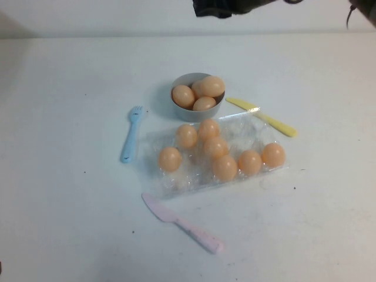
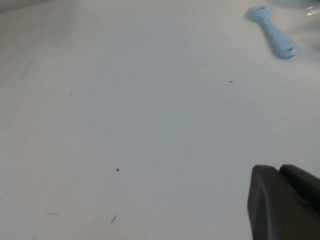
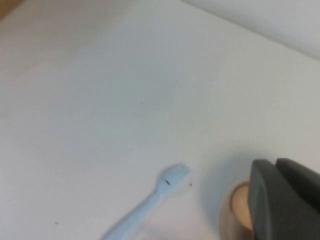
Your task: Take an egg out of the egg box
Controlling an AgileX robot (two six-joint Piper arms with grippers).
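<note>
The clear plastic egg box point(image 1: 258, 132) lies at the table's middle with several pale orange eggs in its cups, such as one at the left end point(image 1: 170, 158). My right gripper point(image 3: 276, 165) is shut and empty, raised above the grey-blue bowl point(image 1: 189, 113). One bowl egg point(image 3: 240, 205) shows past its fingers. A dark part of that arm point(image 1: 220, 7) shows at the high view's top edge. My left gripper point(image 2: 280, 172) is shut and empty, low over bare table to the left of the box, out of the high view.
The bowl holds four eggs point(image 1: 204, 94) just behind the box. A blue fork point(image 1: 131, 134) lies left of the box and also shows in the left wrist view point(image 2: 274, 31) and the right wrist view point(image 3: 150, 202). A yellow knife point(image 1: 262, 116) lies behind on the right, a pink knife point(image 1: 182, 223) in front.
</note>
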